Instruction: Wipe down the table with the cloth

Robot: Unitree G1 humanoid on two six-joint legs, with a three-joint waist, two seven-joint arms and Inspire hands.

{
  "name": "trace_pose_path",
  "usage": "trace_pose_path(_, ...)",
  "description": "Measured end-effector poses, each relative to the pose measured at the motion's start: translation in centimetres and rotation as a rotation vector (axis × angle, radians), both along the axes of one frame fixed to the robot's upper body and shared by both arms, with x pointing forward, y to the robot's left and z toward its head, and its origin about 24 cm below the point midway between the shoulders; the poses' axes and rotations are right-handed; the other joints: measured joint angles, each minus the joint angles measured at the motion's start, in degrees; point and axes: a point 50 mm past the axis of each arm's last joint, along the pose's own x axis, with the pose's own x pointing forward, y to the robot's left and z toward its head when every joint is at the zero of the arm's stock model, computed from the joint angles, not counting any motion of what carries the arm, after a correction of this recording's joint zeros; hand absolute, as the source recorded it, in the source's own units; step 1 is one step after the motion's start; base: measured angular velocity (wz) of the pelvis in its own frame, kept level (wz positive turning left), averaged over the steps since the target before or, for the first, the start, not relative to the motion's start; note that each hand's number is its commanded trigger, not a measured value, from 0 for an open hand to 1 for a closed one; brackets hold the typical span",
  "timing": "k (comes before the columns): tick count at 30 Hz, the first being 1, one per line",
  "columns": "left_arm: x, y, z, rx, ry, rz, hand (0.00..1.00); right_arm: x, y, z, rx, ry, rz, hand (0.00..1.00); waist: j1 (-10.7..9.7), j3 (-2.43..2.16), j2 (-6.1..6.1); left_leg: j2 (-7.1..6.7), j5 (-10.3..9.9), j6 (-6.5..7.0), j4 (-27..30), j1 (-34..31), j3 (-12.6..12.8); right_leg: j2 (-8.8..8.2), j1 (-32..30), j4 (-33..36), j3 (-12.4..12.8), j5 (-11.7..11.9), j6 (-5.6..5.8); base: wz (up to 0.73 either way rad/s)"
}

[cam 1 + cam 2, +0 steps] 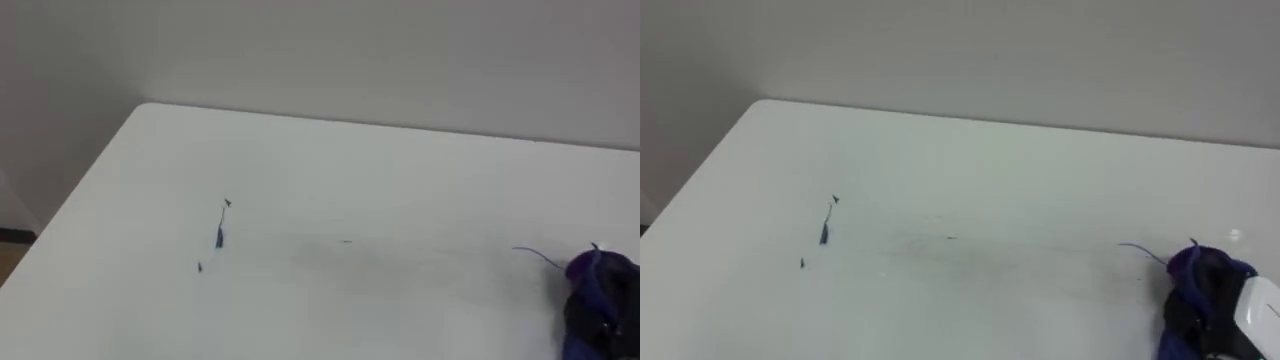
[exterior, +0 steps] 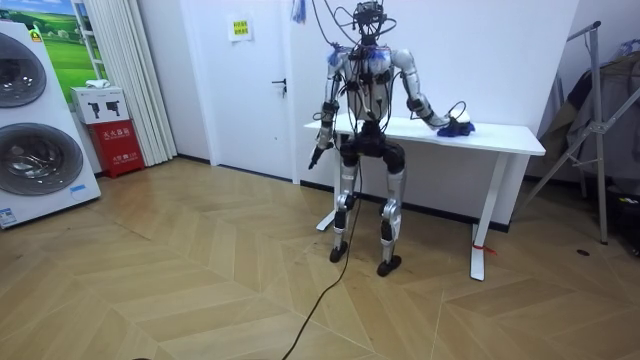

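The robot stands upright on a wooden floor [image 2: 200, 290] at the near long side of a white table [image 1: 400, 170], facing the wall behind it. Its right arm reaches forward over the tabletop. The right hand [image 1: 1215, 315] rests on the table at the lower right of the eye views, together with a purple cloth [image 1: 592, 268] bunched against and around it. The fingers are lost in the dark mass of hand and cloth, so it cannot be told whether they are curled on it or straight. A thin purple thread [image 1: 535, 256] trails from the cloth toward the robot's left, lying on the surface.

Well apart from the cloth, on the left part of the tabletop, sits a small group of dark blue marks [image 1: 220, 236]: one short streak with a speck above and another below.

The left hand [image 2: 318, 152] hangs beside the hip, clear of the table; its fingers are too small to read.
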Motion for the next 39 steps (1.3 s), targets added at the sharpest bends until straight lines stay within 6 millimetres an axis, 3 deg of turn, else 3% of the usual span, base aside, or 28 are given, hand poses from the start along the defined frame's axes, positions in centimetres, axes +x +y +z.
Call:
trace_pose_path(2, 0.7, -0.6, -0.3, -0.016, 0.001, -0.016, 0.00, 2.7, 2.2, 0.4, 0.023, 0.026, 0.100, 1.00, 2.0, 0.10, 0.31, 0.20, -0.1, -0.29, -0.2, 0.0, 0.1, 0.74, -1.4, 0.4, 1.5, 0.6, -0.69, -0.60)
trace_pose_path(3, 0.9, -0.8, -0.4, -0.022, 0.004, -0.025, 0.00, 5.3, 4.7, 1.1, 0.054, 0.030, 0.213, 1.00, 2.9, 0.43, 0.46, 0.35, -0.1, -0.41, -0.3, -0.1, 0.0, 1.28, -2.6, 1.1, 2.3, 0.9, -1.09, -0.53)
trace_pose_path(4, 0.8, -1.0, -0.4, -0.025, 0.009, -0.031, 0.00, 6.4, 6.1, 1.5, 0.053, 0.033, 0.282, 1.00, 3.8, 0.54, 0.63, 0.40, -0.1, -0.42, -0.4, -0.2, 0.0, 1.53, -3.1, 1.2, 2.4, 1.1, -1.38, -0.57)
trace_pose_path(5, 1.2, -1.2, -0.4, -0.030, 0.005, -0.046, 0.00, 8.6, 8.8, 2.3, 0.054, 0.035, 0.414, 1.00, 5.1, 0.62, 0.76, 0.67, 0.0, -0.51, -0.3, -1.0, -0.1, 1.99, -4.2, 1.2, 2.7, 1.5, -1.91, -0.27)
trace_pose_path(6, 1.5, -1.5, -0.5, -0.036, 0.000, -0.060, 0.00, 10.5, 12.0, 3.4, 0.061, 0.020, 0.547, 1.00, 5.2, 1.20, 0.69, 0.83, 0.2, -0.74, -0.2, -1.7, -0.6, 2.31, -4.7, 1.1, 2.8, 1.6, -2.06, -0.04)
trace_pose_path(7, 1.6, -1.6, -0.5, -0.040, 0.000, -0.069, 0.00, 11.3, 13.0, 3.9, 0.065, 0.010, 0.595, 1.00, 5.2, 1.38, 0.67, 0.80, 0.4, -0.77, -0.2, -2.1, -1.1, 2.35, -4.8, 0.8, 2.6, 1.6, -2.07, 0.34)
trace_pose_path(9, 1.2, -1.7, -0.5, -0.049, 0.012, -0.053, 0.00, 12.6, 14.8, 5.1, 0.066, -0.018, 0.702, 1.00, 7.1, 1.35, 0.62, 0.54, 0.8, -0.52, -0.3, -3.3, -3.2, 2.20, -4.7, 0.0, 1.2, 1.3, -1.88, 0.49)
trace_pose_path(12, -1.9, -1.0, -0.4, -0.049, 0.093, 0.005, 0.00, 11.9, 13.4, 4.5, 0.063, 0.016, 0.672, 1.00, 6.8, 1.14, -0.07, 0.19, 1.1, -0.35, -0.2, -3.1, -5.2, 1.70, -3.8, -0.3, -0.9, 1.0, -1.48, 0.39)
trace_pose_path(15, -4.7, -0.4, 0.0, -0.049, 0.138, 0.066, 0.00, 9.0, 10.6, 2.5, 0.113, 0.012, 0.571, 1.00, 3.2, 1.21, 0.12, -0.43, 1.1, -0.28, -0.3, -1.7, -6.2, 0.93, -1.4, -0.4, -1.9, 0.7, -1.01, 0.47)
trace_pose_path(17, -5.1, 0.7, 0.3, -0.022, 0.128, 0.114, 0.00, 7.2, 8.8, 1.7, 0.115, -0.014, 0.495, 1.00, 1.4, 1.25, -0.94, -1.26, 1.1, -0.28, -0.3, -1.1, -5.8, 0.14, 0.3, -1.4, -2.3, 0.0, 0.07, 0.29)
trace_pose_path(21, -4.1, 2.3, 0.9, 0.040, 0.078, 0.124, 0.00, 2.5, 3.4, 0.7, 0.030, -0.022, 0.289, 1.00, 0.3, 1.03, -1.41, -2.07, 0.9, 0.14, -0.4, -0.1, -4.2, -0.74, 1.5, -1.9, -2.3, -0.2, 0.38, -0.10)
trace_pose_path(22, -3.8, 2.5, 1.1, 0.052, 0.066, 0.102, 0.00, 1.4, 2.1, 0.4, 0.017, -0.017, 0.227, 1.00, -0.2, 0.45, -1.16, -2.08, 0.2, 1.14, -0.4, 0.1, -3.9, -0.73, 1.8, -1.9, -2.3, -0.5, 0.83, -0.08)
trace_pose_path(27, -2.1, 2.4, 1.2, 0.055, 0.026, 0.047, 0.00, -0.3, -0.1, -0.1, 0.003, 0.015, 0.127, 1.00, -1.1, 0.10, -0.80, -2.09, -0.5, 1.52, 0.4, 0.4, -4.0, -0.82, 2.7, -1.1, -2.3, -0.5, 0.98, 0.00)
trace_pose_path(32, -1.4, 0.3, 0.4, 0.000, 0.037, -0.024, 0.00, 1.5, 1.1, -0.2, 0.027, 0.025, 0.117, 1.00, 0.0, -0.10, -0.17, -1.87, -0.6, 1.03, 0.8, 0.3, -4.0, -0.60, 2.6, -0.9, -2.3, -0.2, 0.52, -0.03)
trace_pose_path(34, -1.0, -0.8, 0.0, -0.017, 0.035, -0.035, 0.00, 2.9, 1.9, -0.1, 0.025, 0.064, 0.154, 1.00, 1.6, -0.07, -0.19, -1.77, -0.6, 0.98, 0.8, 0.4, -3.8, -0.29, 1.8, -0.2, -1.3, 0.0, 0.28, -0.29)
trace_pose_path(36, -0.3, -1.6, -0.5, -0.034, 0.047, -0.048, 0.00, 6.1, 4.8, 0.6, 0.032, 0.124, 0.281, 1.00, 4.6, 0.17, -0.26, -1.40, -0.5, 0.94, 0.8, 0.1, -3.8, 0.58, 0.1, 0.2, -0.6, 0.7, -0.82, -0.58)
trace_pose_path(39, -0.1, -1.6, -0.6, -0.036, 0.058, -0.049, 0.00, 10.2, 11.7, 2.3, 0.046, 0.136, 0.567, 1.00, 9.0, 0.50, -0.65, -0.63, -0.4, 0.60, 0.2, -0.4, -3.8, 1.74, -2.3, 0.8, -0.5, 1.2, -1.84, -0.42)
